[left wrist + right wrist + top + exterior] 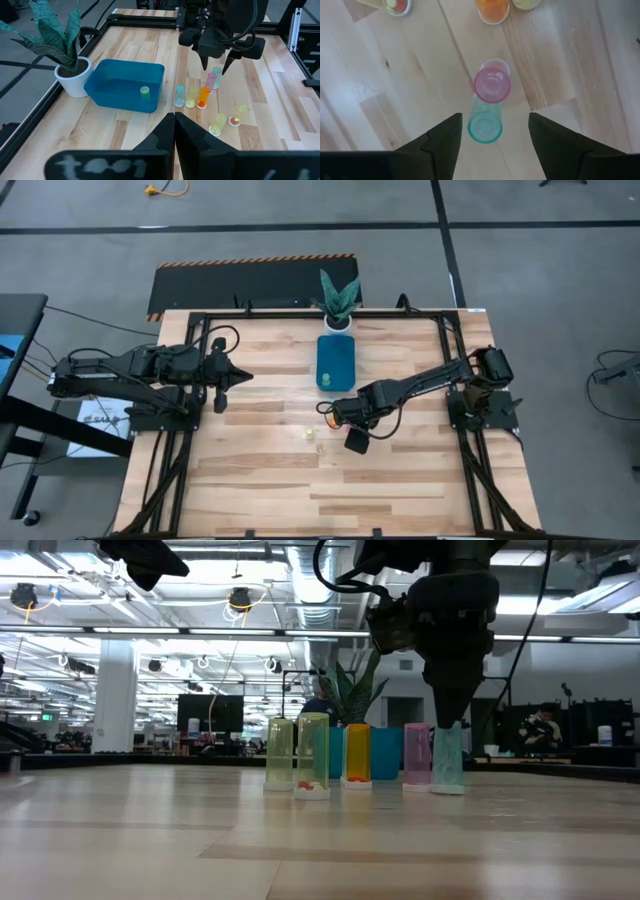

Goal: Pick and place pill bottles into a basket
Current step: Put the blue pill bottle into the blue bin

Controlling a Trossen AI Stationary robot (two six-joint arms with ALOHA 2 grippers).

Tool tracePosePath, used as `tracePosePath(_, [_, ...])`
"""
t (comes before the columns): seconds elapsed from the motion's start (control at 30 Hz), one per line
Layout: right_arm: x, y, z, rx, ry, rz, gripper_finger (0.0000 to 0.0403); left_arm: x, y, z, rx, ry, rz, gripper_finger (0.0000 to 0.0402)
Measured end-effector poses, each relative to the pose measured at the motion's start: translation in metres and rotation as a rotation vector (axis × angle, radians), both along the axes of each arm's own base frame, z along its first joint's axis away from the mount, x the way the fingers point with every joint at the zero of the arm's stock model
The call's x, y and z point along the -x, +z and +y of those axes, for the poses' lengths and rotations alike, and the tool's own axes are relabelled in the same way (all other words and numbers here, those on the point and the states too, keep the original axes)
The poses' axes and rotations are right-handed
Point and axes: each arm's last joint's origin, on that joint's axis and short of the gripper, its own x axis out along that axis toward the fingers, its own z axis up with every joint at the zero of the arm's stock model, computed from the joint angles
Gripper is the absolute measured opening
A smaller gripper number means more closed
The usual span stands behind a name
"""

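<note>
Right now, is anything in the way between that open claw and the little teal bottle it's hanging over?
Nothing visible. The right gripper hangs open directly above the teal bottle, fingers to either side. The pink bottle stands close beside it, a tight neighbour rather than a block.

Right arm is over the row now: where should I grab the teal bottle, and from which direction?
Grip the teal bottle across its round upper wall, coming straight down. It stands upright at the end of the row, with the pink bottle close beside it. The open right gripper already straddles it, so keep the fingers off the pink side.
</note>
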Motion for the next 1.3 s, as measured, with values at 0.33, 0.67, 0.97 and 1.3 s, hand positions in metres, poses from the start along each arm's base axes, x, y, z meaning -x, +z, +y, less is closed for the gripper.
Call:
tracePosePath(0.33, [0.0001, -0.0002, 0.0, 0.0, 0.0, 0.002, 0.0223, 0.0, -0.0001, 0.0001, 0.0, 0.0, 0.0, 0.0])
tracePosePath(0.67, [0.0004, -0.0002, 0.0002, 0.0, -0.007, 0.005, 0.0223, 0.0001, 0.0, 0.0, 0.006, 0.003, -0.001, 0.0])
tracePosePath(0.97, [0.0017, -0.0004, 0.0003, 0.009, -0.001, 0.016, 0.0224, 0.0, 0.0, 0.0, 0.007, 0.003, -0.001, 0.0])
tracePosePath(1.3, [0.0004, -0.0004, 0.0003, 0.023, -0.001, 0.001, 0.0224, 0.0, 0.0, 0.0, 0.007, 0.003, -0.001, 0.0])
